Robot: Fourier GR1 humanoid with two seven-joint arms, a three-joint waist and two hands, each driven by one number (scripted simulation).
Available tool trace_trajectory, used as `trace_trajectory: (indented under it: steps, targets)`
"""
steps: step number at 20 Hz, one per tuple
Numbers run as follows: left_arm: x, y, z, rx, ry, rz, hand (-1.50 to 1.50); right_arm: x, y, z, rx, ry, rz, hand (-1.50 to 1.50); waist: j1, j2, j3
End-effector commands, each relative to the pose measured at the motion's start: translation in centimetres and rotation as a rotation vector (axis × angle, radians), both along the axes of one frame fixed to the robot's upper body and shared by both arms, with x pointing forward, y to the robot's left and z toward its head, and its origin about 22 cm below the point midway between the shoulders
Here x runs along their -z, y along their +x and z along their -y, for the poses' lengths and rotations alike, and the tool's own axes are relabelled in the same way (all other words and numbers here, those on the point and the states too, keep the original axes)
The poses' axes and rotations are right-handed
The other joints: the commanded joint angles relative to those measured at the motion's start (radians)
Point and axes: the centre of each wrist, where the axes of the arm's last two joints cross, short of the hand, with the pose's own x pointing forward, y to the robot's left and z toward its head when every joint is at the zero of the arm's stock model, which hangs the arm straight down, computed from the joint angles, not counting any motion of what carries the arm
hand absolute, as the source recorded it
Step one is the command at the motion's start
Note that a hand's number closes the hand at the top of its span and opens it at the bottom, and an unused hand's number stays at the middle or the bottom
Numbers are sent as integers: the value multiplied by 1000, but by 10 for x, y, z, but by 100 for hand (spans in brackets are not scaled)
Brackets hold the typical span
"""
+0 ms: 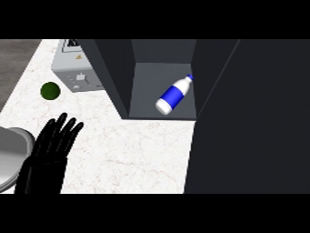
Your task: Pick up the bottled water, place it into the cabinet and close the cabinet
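The bottled water (173, 95), white with a blue label and blue cap, lies tilted on the floor of the dark cabinet (120, 77), inside its open compartment. The cabinet's door (258, 118) is a large dark panel filling the right of the head view, standing open. My left hand (50, 150) rests at the lower left with fingers straight and up, well apart from the bottle and holding nothing. My right hand does not show anywhere.
A grey appliance (77, 68) stands on the white marble counter (130, 154) left of the cabinet. A dark green round fruit (50, 90) lies beside it. A grey rounded basin edge (3, 154) sits at the lower left.
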Motion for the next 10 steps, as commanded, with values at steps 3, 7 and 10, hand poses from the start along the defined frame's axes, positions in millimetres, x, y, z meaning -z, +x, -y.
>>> trace_trajectory:
  steps: [3, 7, 10]
  targets:
    - [-5, -13, -32, -36, -18, -16, -150, -51, 2, -10, -159, -158, 197, 150, 17, -2, -5]
    - [-10, -20, -47, -12, -4, -21, -150, -45, 5, -16, -218, -158, 187, 150, 42, -3, -8]
    - [-18, -26, -48, 3, -16, -4, -150, -41, 2, -28, -157, -37, 116, 150, 51, 5, -7]
